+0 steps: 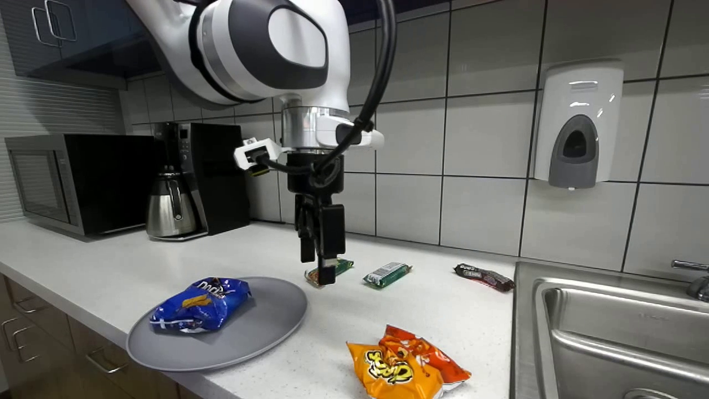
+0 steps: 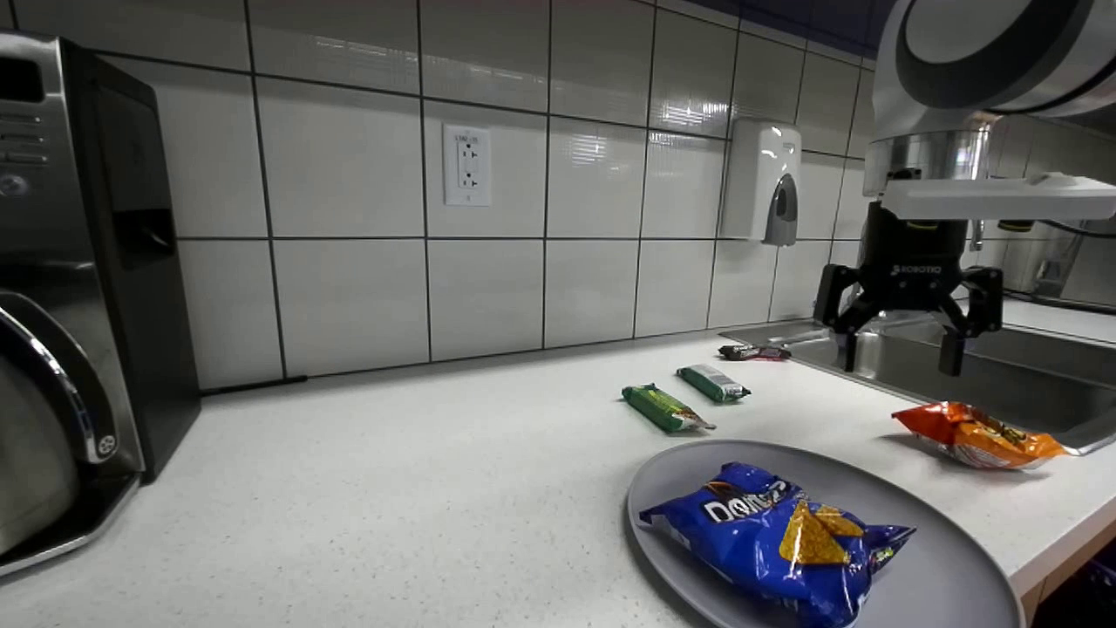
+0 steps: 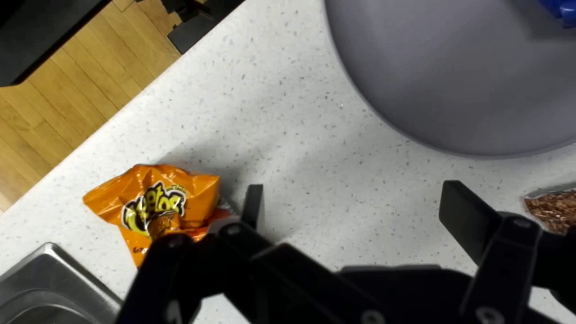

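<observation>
- Gripper (image 2: 899, 356) fingers apart, empty, above the table (image 3: 315, 180).
- Cheetos bag (image 1: 401, 366) lies near the sink (image 1: 526, 332); a sideways nudge could knock it in.
- Crinkled, glossy, it might slip from a shallow pinch.

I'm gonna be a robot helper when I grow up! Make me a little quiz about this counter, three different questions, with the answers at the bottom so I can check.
1. True or false: the gripper is holding the orange Cheetos bag.
2. Name it: what lies on the gray plate?
3. Count: how many green packets lie on the counter?

Key
1. False. Its jaws stand open with nothing gripped, and that bag lies on the counter.
2. The blue Doritos bag.
3. Two.
</observation>
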Controlling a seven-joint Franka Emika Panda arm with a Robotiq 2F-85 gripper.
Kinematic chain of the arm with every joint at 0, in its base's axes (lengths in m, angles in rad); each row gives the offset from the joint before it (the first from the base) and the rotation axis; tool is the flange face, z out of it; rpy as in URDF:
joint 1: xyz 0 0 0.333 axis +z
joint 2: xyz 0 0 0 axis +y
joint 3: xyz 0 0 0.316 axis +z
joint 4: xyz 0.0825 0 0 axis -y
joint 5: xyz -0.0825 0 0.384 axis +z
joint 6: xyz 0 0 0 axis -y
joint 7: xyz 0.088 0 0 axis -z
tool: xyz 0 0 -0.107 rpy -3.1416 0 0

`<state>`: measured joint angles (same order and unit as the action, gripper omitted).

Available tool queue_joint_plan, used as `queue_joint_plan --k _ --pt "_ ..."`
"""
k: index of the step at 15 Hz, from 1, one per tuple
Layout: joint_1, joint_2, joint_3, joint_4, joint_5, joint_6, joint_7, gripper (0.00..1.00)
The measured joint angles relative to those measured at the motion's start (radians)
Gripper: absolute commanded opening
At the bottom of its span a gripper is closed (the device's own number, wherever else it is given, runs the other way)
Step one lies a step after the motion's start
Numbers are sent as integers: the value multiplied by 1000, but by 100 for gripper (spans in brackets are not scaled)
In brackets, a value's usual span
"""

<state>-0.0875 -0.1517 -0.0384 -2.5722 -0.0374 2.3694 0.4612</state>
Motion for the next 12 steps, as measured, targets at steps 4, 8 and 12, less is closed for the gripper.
queue_joint_plan --k 4,8,12 --pt "35 0 43 0 44 -1 104 100" --pt "73 0 85 0 79 -9 206 100" --pt "104 0 116 -1 98 -22 299 100"
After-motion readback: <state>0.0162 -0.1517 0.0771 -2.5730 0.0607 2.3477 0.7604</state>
